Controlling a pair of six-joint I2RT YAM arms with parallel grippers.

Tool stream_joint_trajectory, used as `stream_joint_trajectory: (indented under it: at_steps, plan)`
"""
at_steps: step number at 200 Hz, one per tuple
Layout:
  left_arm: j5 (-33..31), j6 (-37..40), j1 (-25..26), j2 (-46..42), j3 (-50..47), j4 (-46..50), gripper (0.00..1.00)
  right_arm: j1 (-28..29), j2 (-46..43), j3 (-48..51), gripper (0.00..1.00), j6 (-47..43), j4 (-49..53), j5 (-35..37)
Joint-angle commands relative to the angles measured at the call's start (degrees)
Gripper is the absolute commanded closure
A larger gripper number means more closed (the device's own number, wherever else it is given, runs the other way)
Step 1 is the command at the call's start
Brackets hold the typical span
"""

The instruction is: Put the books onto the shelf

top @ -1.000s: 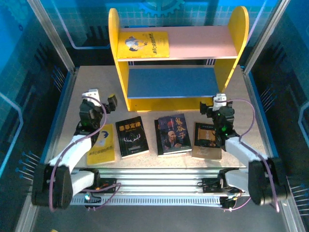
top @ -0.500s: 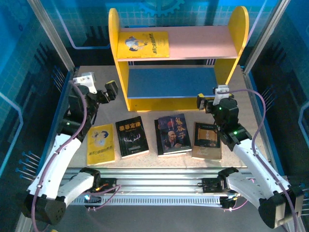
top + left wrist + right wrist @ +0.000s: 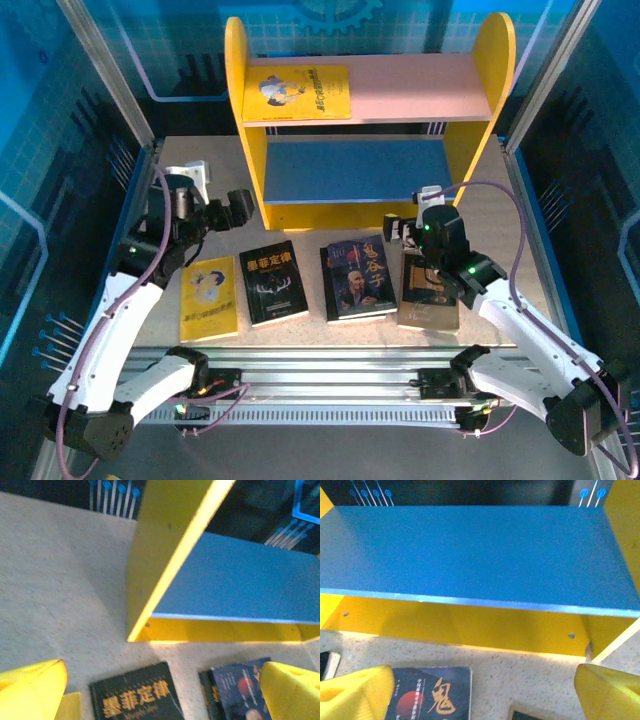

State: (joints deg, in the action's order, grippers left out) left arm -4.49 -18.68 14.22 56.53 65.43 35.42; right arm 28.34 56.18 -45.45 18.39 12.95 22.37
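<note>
The shelf point(image 3: 245, 120) stands at the back centre, and one yellow book point(image 3: 297, 92) lies on its pink upper board. Its blue lower board point(image 3: 355, 168) is bare. Four books lie flat in a row at the table's front: a yellow one point(image 3: 210, 297), a black one with antlers point(image 3: 275, 282), a dark portrait one point(image 3: 358, 277) and a brown-black one point(image 3: 430, 290). My left gripper point(image 3: 238, 208) hovers open above and behind the black book point(image 3: 135, 695). My right gripper point(image 3: 396, 228) hangs open between the portrait book point(image 3: 432, 695) and the brown-black book, facing the lower board point(image 3: 480, 550).
The shelf's left side panel point(image 3: 165, 545) rises right in front of my left gripper. Metal posts and blue walls close in the table on both sides point(image 3: 140, 120). A strip of bare tabletop point(image 3: 520, 680) lies between the shelf's base and the row of books.
My left gripper has risen and turned. My right gripper has moved left and a little nearer, over the gap beside the portrait book. No book has moved.
</note>
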Motion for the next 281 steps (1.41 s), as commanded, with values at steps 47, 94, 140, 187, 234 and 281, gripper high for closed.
stream_joint_trajectory:
  at_steps: [47,94,140,187,234,281]
  plan:
    - [6.3,-14.0,6.7,1.7,-12.3,-5.5,0.01,0.6,-2.9,5.1,0.13,10.1,10.4,-2.7]
    - [5.9,-18.9,11.2,7.5,-14.2,-9.0,0.01,-1.5,-0.1,7.5,0.17,12.2,11.1,-7.8]
    - [7.9,-23.7,17.5,16.1,-13.7,-12.7,0.01,-3.4,7.2,8.4,0.25,13.2,8.1,-15.9]
    - [8.8,-24.5,22.7,26.0,-9.7,-11.7,0.01,-4.0,14.0,7.4,0.32,13.2,7.2,-19.7]
    - [11.3,-25.2,24.8,33.3,-6.4,-11.2,0.01,-6.0,16.8,8.1,0.33,14.3,6.5,-21.2]
    - [13.3,-25.1,27.1,37.3,-4.1,-12.4,0.01,-8.1,19.0,9.8,0.37,15.2,2.8,-25.1]
